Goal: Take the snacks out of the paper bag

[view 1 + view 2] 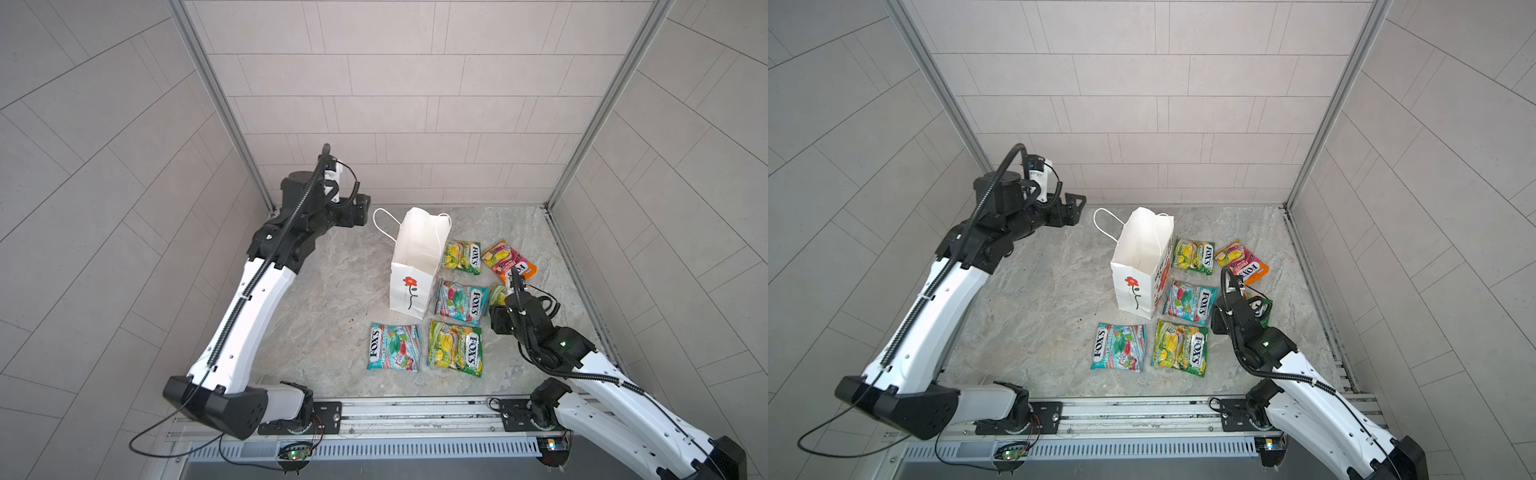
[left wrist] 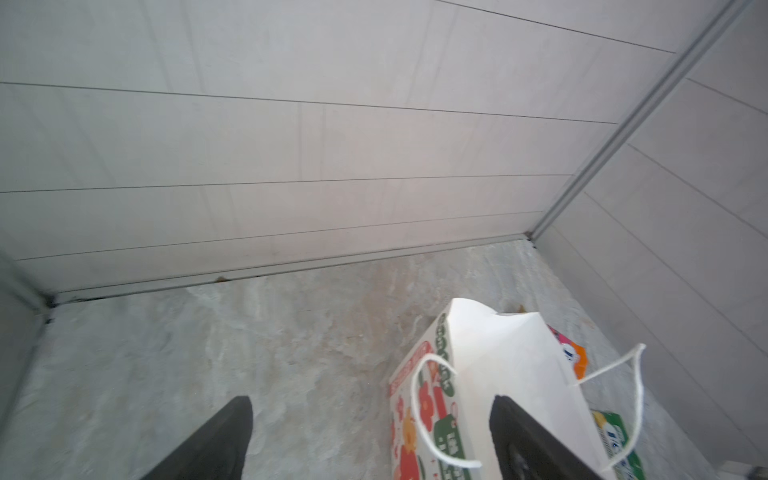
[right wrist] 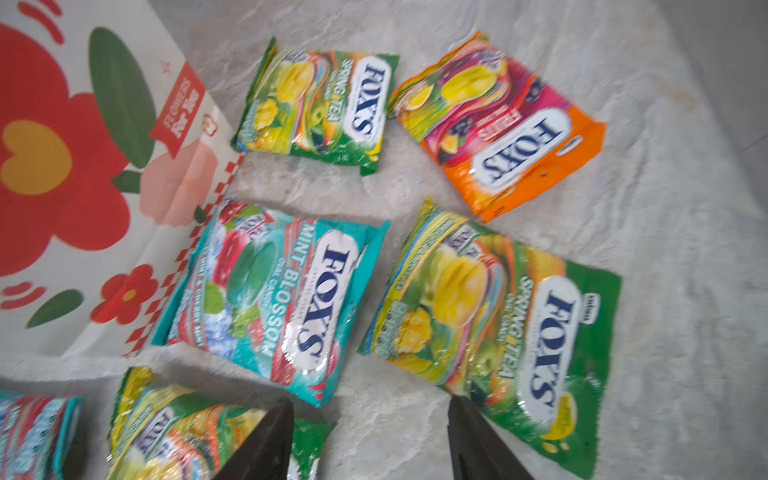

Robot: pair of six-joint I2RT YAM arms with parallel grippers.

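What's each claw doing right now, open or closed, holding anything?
Left claw: open, holding nothing.
Right claw: open, holding nothing.

Both top views look steeply down from high over the front edge of the stone surface [image 1: 332, 299], taking in all of it and the back wall [image 1: 415, 124] (near-twin pictures, shifted sideways). The left wrist view sits raised above the bag's height, facing that wall past the paper bag [image 2: 507, 374]. The right wrist view hangs close over the snacks [image 3: 282, 299] near the right edge. Both wrist views share the bag and the orange pouch [image 2: 575, 359].
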